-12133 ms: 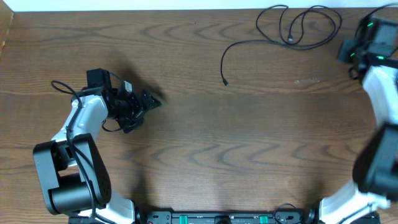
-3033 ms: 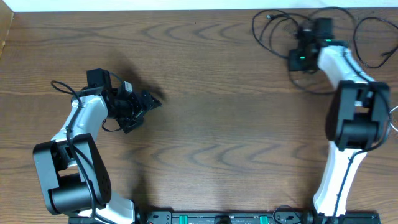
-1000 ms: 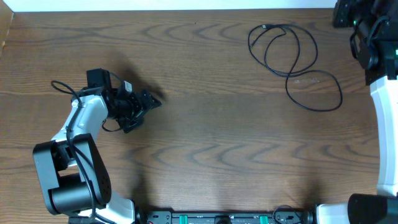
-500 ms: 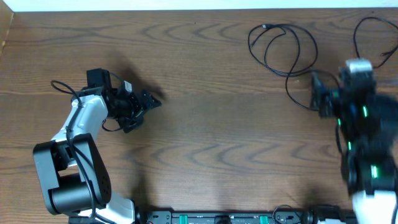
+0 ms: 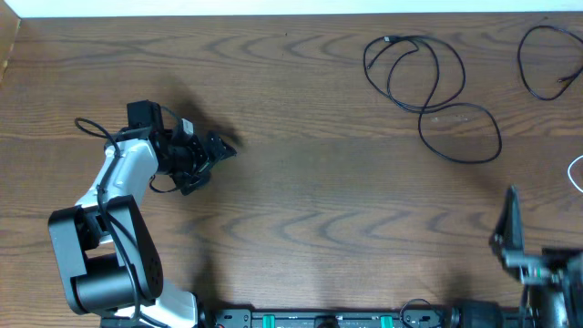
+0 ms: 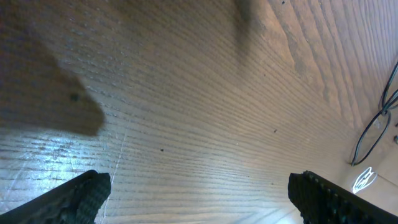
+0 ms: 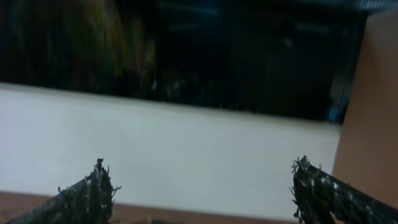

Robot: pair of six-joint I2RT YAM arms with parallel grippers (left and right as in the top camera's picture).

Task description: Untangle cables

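Wooden surface (image 5: 301,210) fills overhead. Left arm (image 5: 118,182) at left; right arm (image 5: 542,273) low in bottom-right corner. Cables top right: black loops (image 5: 420,110), second black cable (image 5: 520,59) at edge, white cable (image 5: 576,173) below it, all loose. Left claw (image 6: 199,180) jaws wide apart, holding nothing, over bare wood. Right claw (image 7: 199,174) apart too; right wrist alone shows pale wall (image 7: 186,143).

Brown wood table (image 5: 319,200) with cables on it.
A black cable (image 5: 420,110) lies in loose loops at the far right. A second black cable (image 5: 520,59) curls by the right edge, apart from it. A white cable (image 5: 576,173) peeks in lower down.
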